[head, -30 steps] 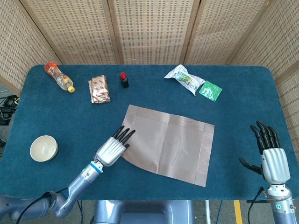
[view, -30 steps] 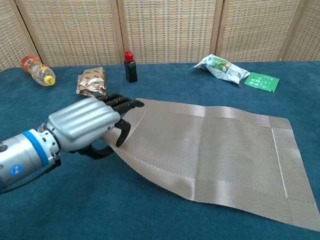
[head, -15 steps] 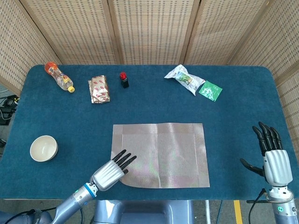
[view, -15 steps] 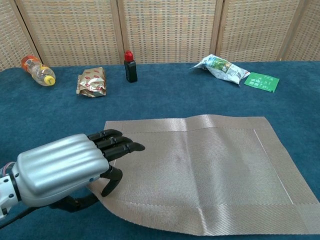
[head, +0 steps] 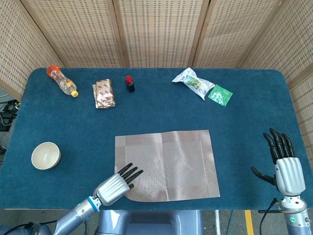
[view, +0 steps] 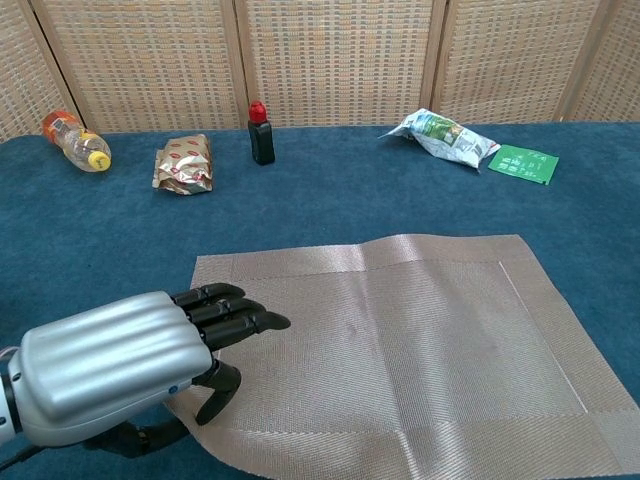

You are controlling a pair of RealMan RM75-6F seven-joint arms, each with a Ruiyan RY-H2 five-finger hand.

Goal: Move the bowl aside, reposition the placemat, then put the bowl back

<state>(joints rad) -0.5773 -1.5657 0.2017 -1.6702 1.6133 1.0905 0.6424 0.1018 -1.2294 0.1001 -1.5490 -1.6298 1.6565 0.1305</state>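
The tan woven placemat (head: 168, 164) lies flat near the table's front edge, roughly square to it, and fills the lower chest view (view: 400, 350). My left hand (head: 115, 187) is at its near-left corner. In the chest view the left hand (view: 130, 365) has its fingers on top of the mat and its thumb curled at the mat's edge, letting go of that corner. The cream bowl (head: 45, 155) stands upright on the cloth far to the left, apart from the mat. At the front right, away from everything, my right hand (head: 286, 169) stays open with spread fingers.
Along the back lie a plastic bottle (head: 61, 81), a foil packet (head: 103, 93), a small black bottle with a red cap (head: 129, 83), a white snack bag (head: 192, 82) and a green sachet (head: 220, 95). The table's front edge runs just below the mat.
The left hand has dragged the placemat's corner toward the front edge, swinging the mat from skewed to square. The bowl and the right hand stayed where they were.
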